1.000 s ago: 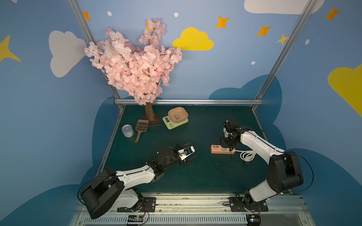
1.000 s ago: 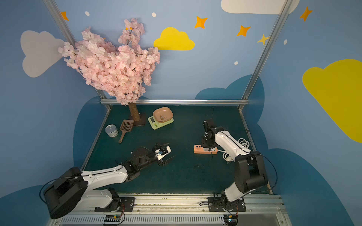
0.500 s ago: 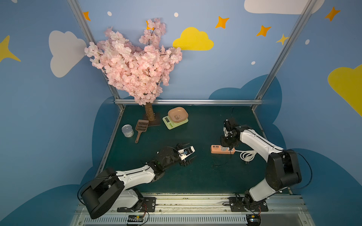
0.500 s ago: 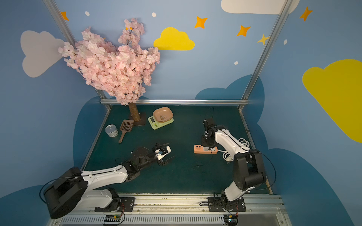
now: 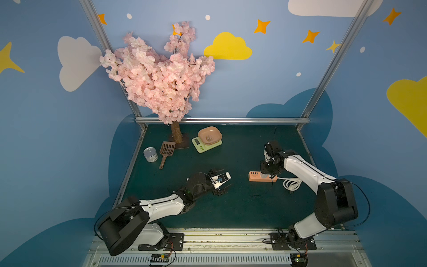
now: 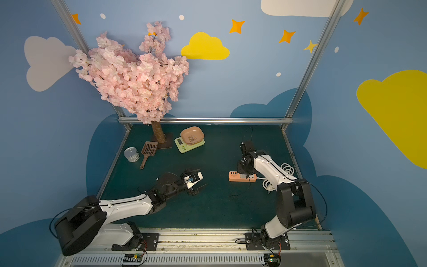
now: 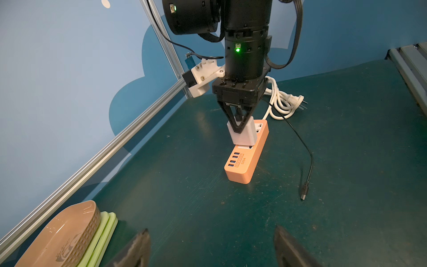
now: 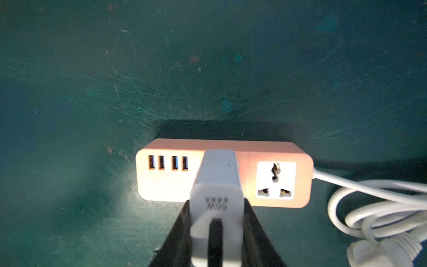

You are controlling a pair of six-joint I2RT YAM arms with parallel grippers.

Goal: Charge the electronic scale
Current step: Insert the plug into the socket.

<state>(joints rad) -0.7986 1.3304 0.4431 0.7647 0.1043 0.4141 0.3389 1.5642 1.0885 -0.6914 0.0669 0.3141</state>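
The electronic scale [image 5: 203, 146] [image 6: 186, 148], pale green with a pink dish [image 5: 209, 136] on it, sits at the back of the mat beside the tree trunk; its edge [image 7: 105, 231] shows in the left wrist view. My right gripper [image 8: 217, 203] [image 5: 268, 172] [image 6: 245, 172] is shut on a white cube charger [image 8: 217, 175] [image 7: 242, 136], held slightly tilted on the pink power strip [image 5: 254, 176] [image 7: 242, 168] [image 8: 302, 175]. Whether its prongs are seated I cannot tell. The charger's black cable ends in a free plug [image 7: 303, 195] lying on the mat. My left gripper [image 7: 211, 231] [image 5: 225, 181] hovers open and empty mid-mat.
A pink blossom tree [image 5: 161, 81] stands at the back left, with a brown slotted scoop [image 5: 166, 150] and a tin can [image 5: 150, 154] near it. The strip's white cord [image 5: 291, 183] [image 8: 369, 208] lies coiled by the right frame rail.
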